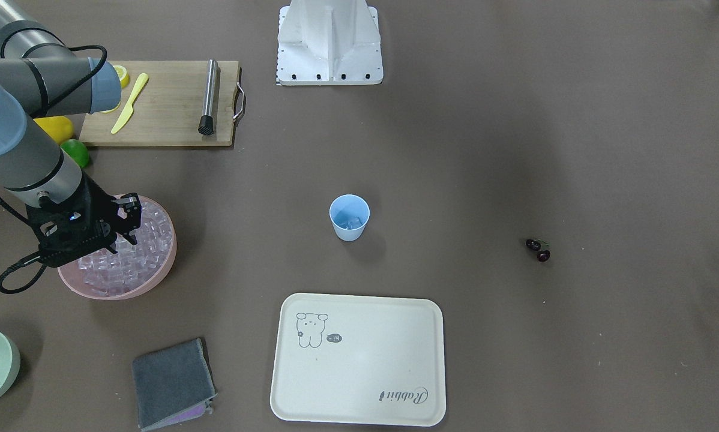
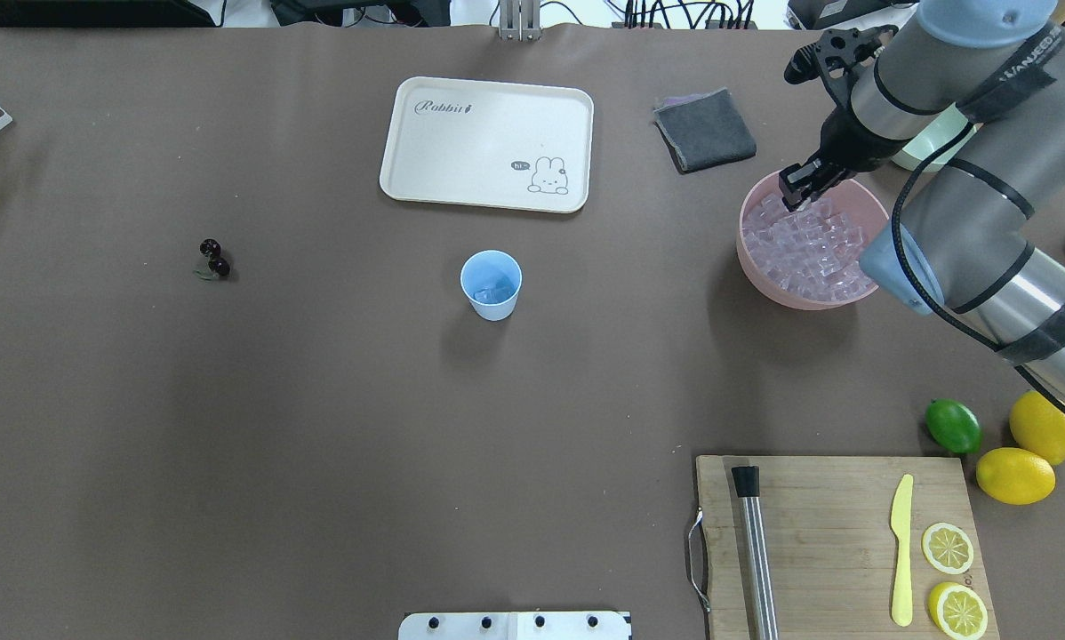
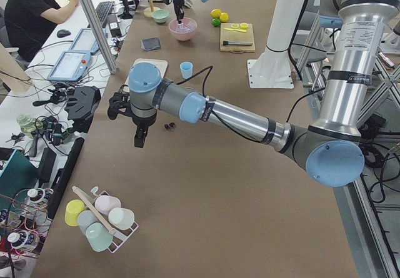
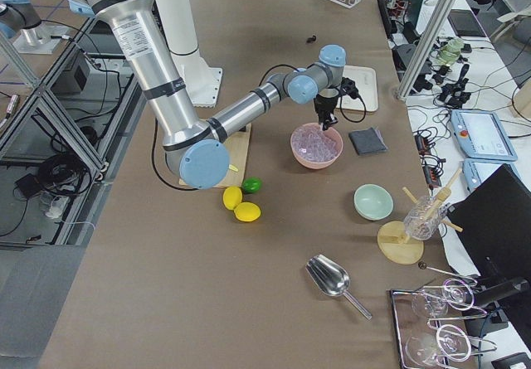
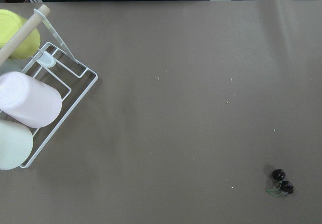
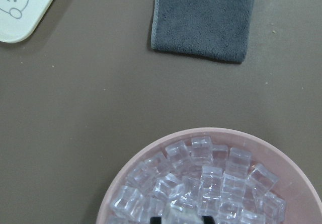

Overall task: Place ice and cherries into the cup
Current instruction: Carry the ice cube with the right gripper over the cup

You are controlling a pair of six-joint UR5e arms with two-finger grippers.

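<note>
Right pincer (image 2: 797, 189) pinches an ice cube (image 6: 180, 214) in the pink bowl (image 2: 762, 283); slick cube may slip free before reaching the cup (image 2: 491, 286)

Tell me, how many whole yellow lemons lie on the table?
2. One lemon lies right of the lime in the overhead view; the other just below it, by the cutting board. None appears hidden.

A robotics lab: two grey-and-blue jointed robot arms (image 3: 237, 119) reach over a long brown-covered table (image 2: 319, 444) with a white metal pedestal (image 1: 329, 42) at its edge. Just beside the left gripper (image 3: 141, 139), a white side bench (image 3: 19, 106) holds tangled cables (image 3: 47, 97) and touch-screen consoles (image 3: 70, 65). Near the right gripper (image 3: 180, 23), a person in a black shirt (image 3: 28, 9) sits at a black keyboard (image 3: 102, 10).
</note>
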